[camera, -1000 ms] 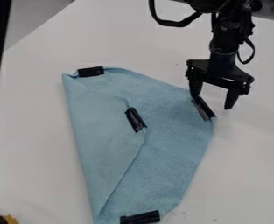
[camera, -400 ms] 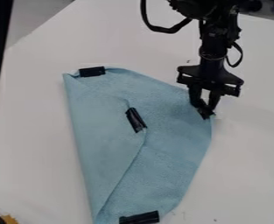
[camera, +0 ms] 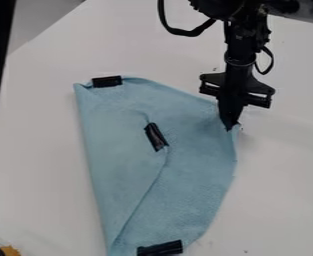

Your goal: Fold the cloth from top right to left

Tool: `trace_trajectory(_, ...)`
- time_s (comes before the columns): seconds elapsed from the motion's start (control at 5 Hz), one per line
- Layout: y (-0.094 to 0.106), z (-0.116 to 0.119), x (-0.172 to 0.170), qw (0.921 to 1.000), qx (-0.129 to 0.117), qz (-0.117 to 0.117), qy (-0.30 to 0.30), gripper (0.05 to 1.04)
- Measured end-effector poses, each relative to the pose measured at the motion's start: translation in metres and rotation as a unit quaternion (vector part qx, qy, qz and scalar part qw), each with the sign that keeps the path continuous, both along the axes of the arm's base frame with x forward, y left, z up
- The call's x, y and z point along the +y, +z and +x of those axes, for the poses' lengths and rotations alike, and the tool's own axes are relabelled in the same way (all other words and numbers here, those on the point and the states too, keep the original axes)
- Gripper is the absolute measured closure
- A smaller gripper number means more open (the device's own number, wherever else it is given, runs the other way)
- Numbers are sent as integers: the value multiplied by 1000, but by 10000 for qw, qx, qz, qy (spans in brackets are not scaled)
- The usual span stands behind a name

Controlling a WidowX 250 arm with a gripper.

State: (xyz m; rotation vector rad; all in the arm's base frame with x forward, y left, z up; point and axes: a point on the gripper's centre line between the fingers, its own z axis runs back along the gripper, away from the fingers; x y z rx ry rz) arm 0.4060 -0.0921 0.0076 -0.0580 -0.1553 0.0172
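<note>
The light-blue cloth (camera: 195, 160) lies between the left and right edges of the white tabletop (camera: 279, 185), its left side folded over. Black strips mark its far-left corner (camera: 106, 81), the folded-over flap (camera: 156, 137) and its near end (camera: 160, 248). The gripper (camera: 230, 127), fingers pressed together, pinches the cloth's right corner. Its black arm (camera: 242, 37) hangs in across the tabletop's far edge.

Blue cloth (camera: 192, 175), left side folded over, on table (camera: 272, 190).
</note>
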Motion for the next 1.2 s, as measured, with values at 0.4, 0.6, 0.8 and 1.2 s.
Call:
trace_trajectory(0.4,25,-2,10,9991,-342,225,87,1025)
trace_trajectory(0.6,42,-16,27,9970,-669,269,293,1025)
trace_trajectory(0.8,45,-38,59,9939,-807,183,735,1026)
trace_trajectory(1.2,35,-90,102,9860,-934,-16,1383,1026)
